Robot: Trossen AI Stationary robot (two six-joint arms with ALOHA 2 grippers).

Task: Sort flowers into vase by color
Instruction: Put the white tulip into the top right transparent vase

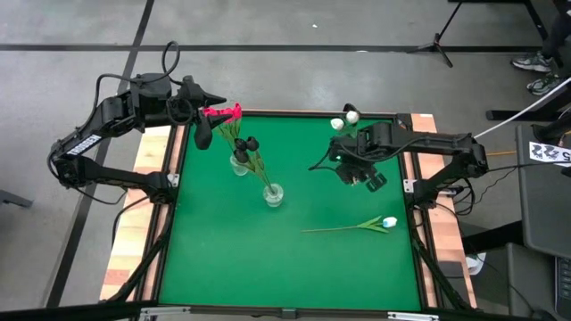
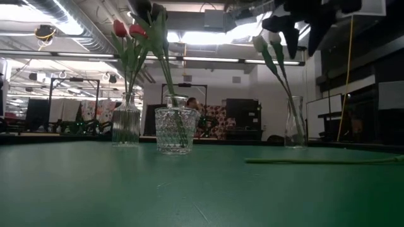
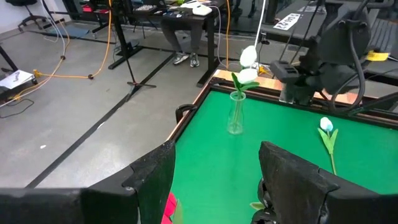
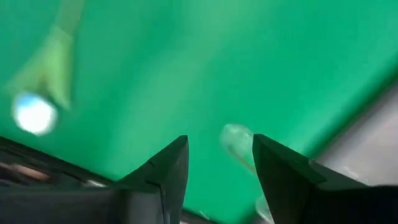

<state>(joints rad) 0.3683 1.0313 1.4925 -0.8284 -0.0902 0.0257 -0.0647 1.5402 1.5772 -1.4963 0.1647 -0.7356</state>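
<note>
Pink-red tulips (image 1: 228, 113) stand in a slim glass vase (image 1: 240, 164), which also shows in the low view (image 2: 126, 120). Black tulips (image 1: 251, 144) stand in a cut-glass vase (image 1: 273, 194) nearer the table's middle. White tulips (image 1: 346, 117) stand in a third vase (image 3: 236, 115) at the far right. One white tulip (image 1: 359, 226) lies flat near the right edge. My left gripper (image 3: 214, 186) is open and hovers just above the pink-red heads (image 3: 169, 208). My right gripper (image 4: 217, 162) is open and hangs over the table between the white-tulip vase and the lying tulip (image 4: 35, 113).
The green mat is bordered by a raised dark frame (image 1: 294, 114) on a wooden table. The three vases stand in the mat's far half. Bare mat (image 1: 241, 259) stretches across the near half. Beyond the table are cables, a stand and a person's legs (image 3: 186, 37).
</note>
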